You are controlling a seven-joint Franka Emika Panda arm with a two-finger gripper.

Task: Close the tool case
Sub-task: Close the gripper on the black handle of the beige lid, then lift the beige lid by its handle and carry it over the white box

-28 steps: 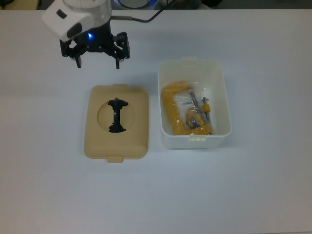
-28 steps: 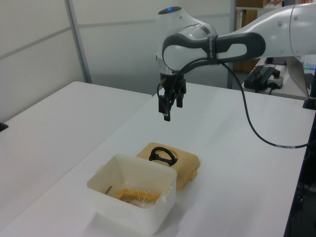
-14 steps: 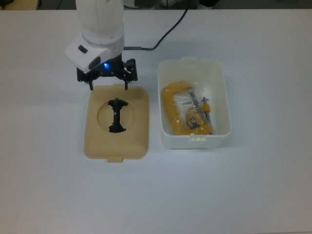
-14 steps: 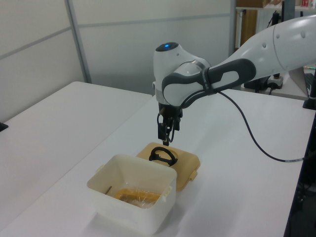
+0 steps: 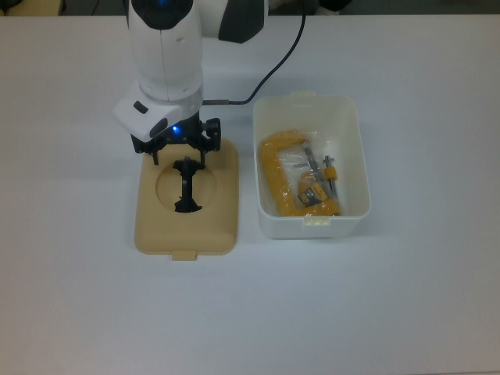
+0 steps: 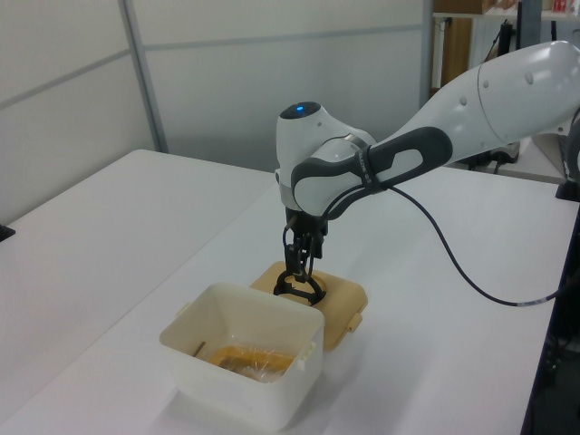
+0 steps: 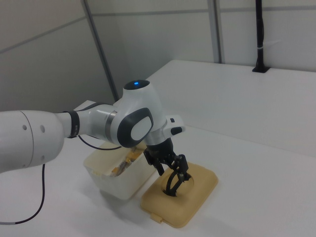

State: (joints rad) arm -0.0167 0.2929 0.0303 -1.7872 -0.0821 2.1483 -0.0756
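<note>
Tool case, status: open. The white tub (image 5: 312,176) stands on the tabletop (image 5: 406,297) with its mouth uncovered; a yellow clamp (image 5: 280,178) and a clear bag of small parts (image 5: 316,173) lie inside. The beige lid (image 5: 186,199) lies flat on the tabletop at the tub's 9 o'clock in the top view, just beside it and not touching, recess side up, with the black handle (image 5: 187,186) standing in the round recess.

End effector (image 5: 179,158): positioned over the 12 o'clock edge of the lid in the top view, directly above the far end of the handle. Its fingers are spread, one to each side of the handle; in the left view and right view the tips sit level with the handle's top. Nothing is gripped. Whether the tips already touch the handle cannot be told.

Progress, as judged: early. The arm is aligned for the pick but the lid has not been seized or lifted.

Outstanding: clench on the handle, lift the lid, carry it toward 3 o'clock over the tub, lower it square on the rim and seat the latch tabs.
</note>
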